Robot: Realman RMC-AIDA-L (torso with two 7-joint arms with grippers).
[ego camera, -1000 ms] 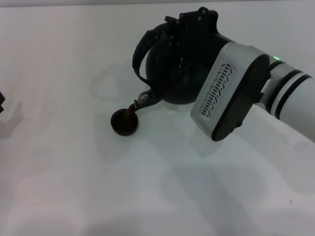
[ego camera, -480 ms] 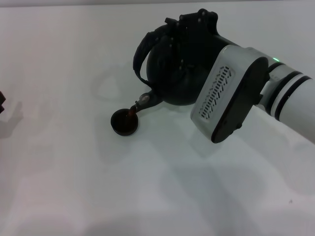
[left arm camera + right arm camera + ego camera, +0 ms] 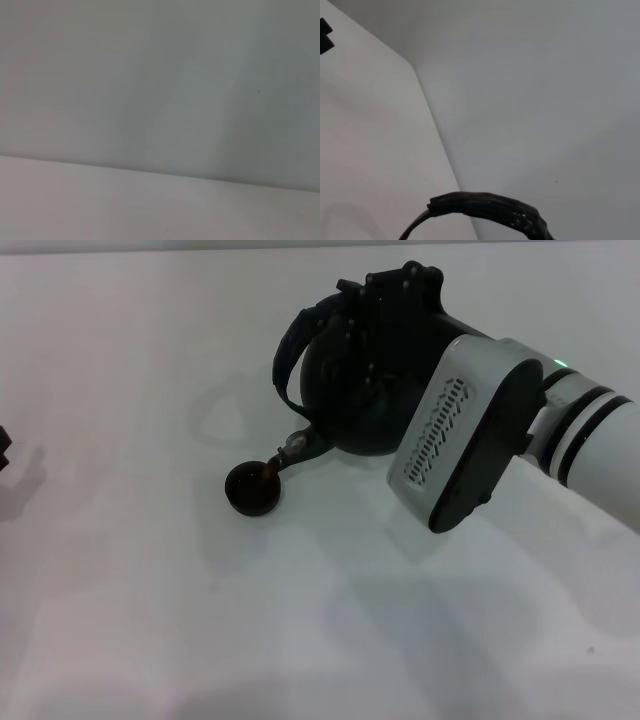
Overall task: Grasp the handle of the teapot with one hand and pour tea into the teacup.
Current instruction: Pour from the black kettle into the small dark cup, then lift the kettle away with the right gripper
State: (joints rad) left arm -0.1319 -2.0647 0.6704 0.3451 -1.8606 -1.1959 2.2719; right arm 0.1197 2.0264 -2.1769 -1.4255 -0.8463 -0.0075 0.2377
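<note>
The dark teapot [image 3: 355, 390] hangs tilted above the white table, spout [image 3: 294, 447] down and to the left. My right gripper [image 3: 388, 295] is shut on the thick arched handle [image 3: 285, 350], which also shows in the right wrist view [image 3: 490, 206]. The tiny dark teacup [image 3: 252, 488] stands on the table just below and left of the spout tip. A little reddish-brown tea [image 3: 267, 470] shows at the cup's rim nearest the spout. My left gripper [image 3: 3, 450] is parked at the table's far left edge, mostly out of view.
The white table [image 3: 150, 620] stretches around the cup. My right arm's white forearm [image 3: 470, 430] covers the teapot's right side. The left wrist view shows only blank pale surface. A dark piece [image 3: 325, 35] sits at the edge of the right wrist view.
The reddish stream from spout to cup has shrunk to a trace at the rim. The spout has sunk slightly. The cup and the left arm have not moved.
</note>
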